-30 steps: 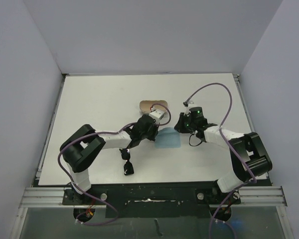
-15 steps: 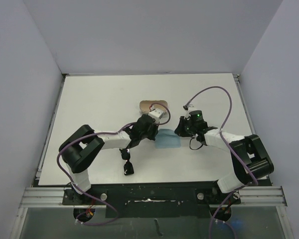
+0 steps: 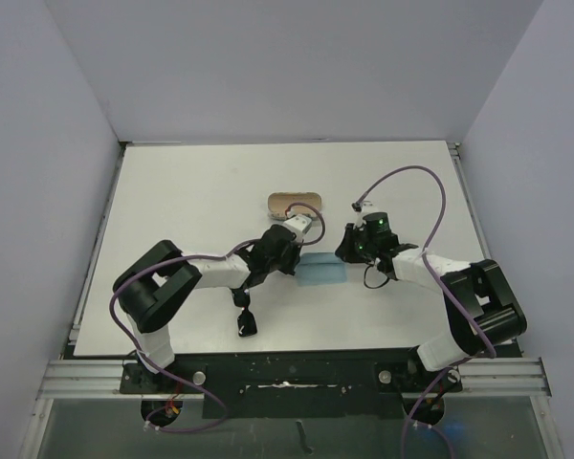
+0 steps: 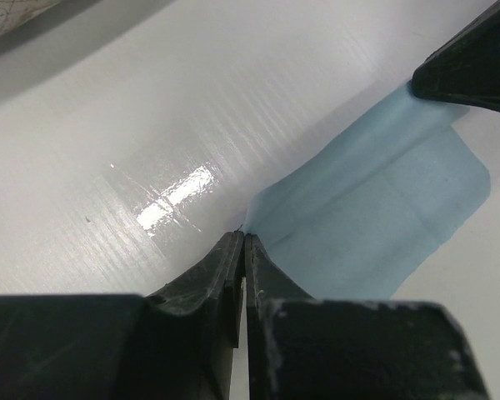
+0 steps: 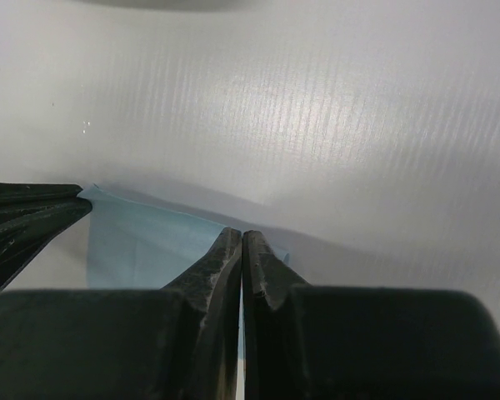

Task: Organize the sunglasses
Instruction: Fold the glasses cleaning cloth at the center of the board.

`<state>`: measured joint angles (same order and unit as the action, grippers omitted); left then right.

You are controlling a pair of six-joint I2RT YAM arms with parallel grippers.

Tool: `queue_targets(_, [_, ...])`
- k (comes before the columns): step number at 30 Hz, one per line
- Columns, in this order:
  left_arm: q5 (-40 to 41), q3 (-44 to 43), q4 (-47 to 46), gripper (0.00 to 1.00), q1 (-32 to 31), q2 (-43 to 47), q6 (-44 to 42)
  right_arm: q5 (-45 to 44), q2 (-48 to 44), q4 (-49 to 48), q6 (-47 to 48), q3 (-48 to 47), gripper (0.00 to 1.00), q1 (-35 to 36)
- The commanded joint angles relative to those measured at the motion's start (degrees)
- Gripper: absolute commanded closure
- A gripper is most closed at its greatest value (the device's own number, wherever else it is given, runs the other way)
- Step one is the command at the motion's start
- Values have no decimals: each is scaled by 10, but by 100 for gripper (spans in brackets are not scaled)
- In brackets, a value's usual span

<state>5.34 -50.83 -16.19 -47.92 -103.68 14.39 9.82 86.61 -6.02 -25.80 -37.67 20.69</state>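
The black sunglasses [image 3: 244, 314] lie on the table near the front edge, beside the left arm and apart from both grippers. They do not show in either wrist view. A light blue cloth [image 3: 321, 272] lies mid-table. My left gripper [image 3: 299, 259] is shut on the cloth's far left corner, which rises to its tips [image 4: 243, 237]. My right gripper [image 3: 345, 252] is shut on the far right corner of the cloth [image 5: 142, 246], its tips [image 5: 242, 235] at the edge. Each wrist view shows the other gripper's fingers [image 4: 475, 67] [image 5: 25, 217] across the cloth [image 4: 375, 225].
The oval beige patterned case [image 3: 295, 202] lies just behind the left gripper, its edge showing at the top left of the left wrist view [image 4: 17, 17]. White tabletop [image 3: 191, 201] spreads to the left and back. Grey walls surround the table.
Both grippers have shifted slightly toward the front with the cloth's far corners, and the cloth now looks shorter front to back. The sunglasses have not moved.
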Motion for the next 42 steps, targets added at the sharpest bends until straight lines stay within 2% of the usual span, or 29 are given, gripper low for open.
queue_targets(1, [-3,3,-17,96,-2,35,4,-15,-25,-27,1,2,100,2])
queue_targets(42, [9,14,-7,96,-24,49,27,-9,-32,-39,-5,30,100,9])
